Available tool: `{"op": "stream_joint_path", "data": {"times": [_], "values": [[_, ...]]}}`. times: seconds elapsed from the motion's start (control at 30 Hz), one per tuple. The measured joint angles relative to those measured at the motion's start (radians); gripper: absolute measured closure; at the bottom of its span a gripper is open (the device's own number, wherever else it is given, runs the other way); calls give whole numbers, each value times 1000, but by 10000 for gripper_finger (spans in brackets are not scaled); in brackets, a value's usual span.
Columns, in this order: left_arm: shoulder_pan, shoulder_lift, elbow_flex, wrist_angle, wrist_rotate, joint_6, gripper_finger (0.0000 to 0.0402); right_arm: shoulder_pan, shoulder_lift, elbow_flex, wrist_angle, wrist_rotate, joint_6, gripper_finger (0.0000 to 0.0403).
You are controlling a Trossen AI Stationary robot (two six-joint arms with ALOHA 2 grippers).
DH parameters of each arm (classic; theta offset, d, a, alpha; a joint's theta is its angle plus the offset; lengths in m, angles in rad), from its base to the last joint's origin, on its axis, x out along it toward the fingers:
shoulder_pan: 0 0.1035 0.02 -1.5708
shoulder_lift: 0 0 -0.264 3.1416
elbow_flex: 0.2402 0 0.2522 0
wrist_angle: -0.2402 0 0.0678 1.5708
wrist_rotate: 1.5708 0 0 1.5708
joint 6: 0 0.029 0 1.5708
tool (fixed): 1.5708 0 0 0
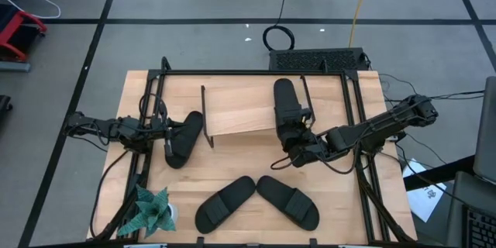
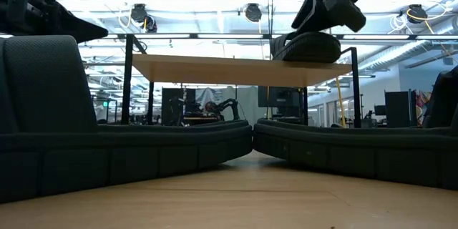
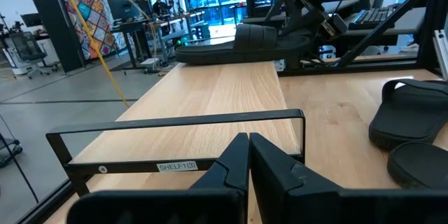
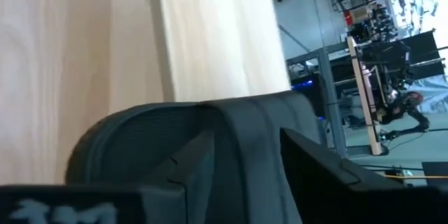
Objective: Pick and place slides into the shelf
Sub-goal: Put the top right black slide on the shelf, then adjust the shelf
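Your right pincer sits at the near end of the slide on the shelf, which lies crosswise on the plank at the right side of the shelf. The right wrist view shows its fingers straddling the strap with a gap on at least one side, so they look parted rather than clamping; treat the slide as resting on the plank.

Your left pincer is pressed together and empty, lying over the slide by the left frame, which rests on the desk just beside the shelf's left wire frame. The two front slides lie heel to heel near the desk's front edge, well apart from both arms.

These slides look like soft foam: probably light, with a matte skin that should not slip. The sole will likely flex if you grab one end, so the far end may droop. Take hold across the ribbed strap, or at the sole's edge mid-length, where it should balance.
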Motion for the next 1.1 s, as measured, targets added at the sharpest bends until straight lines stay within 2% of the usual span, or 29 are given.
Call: {"op": "stream_joint_path", "data": {"times": [0.23, 0.33, 0.43, 0.47, 0.53, 0.67, 0.8, 0.93, 1.1], "values": [[0, 0, 0, 0, 0, -20, 382, 53, -92, 0, 12, 129, -53, 250], [0, 0, 0, 0, 0, -62, 382, 62, -156, 0, 8, 132, -28, 288], [0, 0, 0, 3, 0, -76, 382, 54, -225, 0, -35, 136, 29, 351], [0, 0, 0, 5, 0, -77, 382, 53, -247, 0, -49, 136, 52, 374], [0, 0, 0, 7, 0, -92, 382, 49, -291, 0, -84, 138, 109, 393], [0, 12, 0, 11, 1, -145, 382, 42, -361, 0, -191, 182, 266, 394], [0, 66, 0, 50, 1, -157, 382, 32, -400, 0, -371, 253, 487, 401], [0, 138, 0, 149, 0, -123, 382, -41, -409, -16, -520, 155, 631, 402], [0, 216, 0, 228, -1, -107, 382, -177, -408, -76, -524, -17, 603, 403]]}}
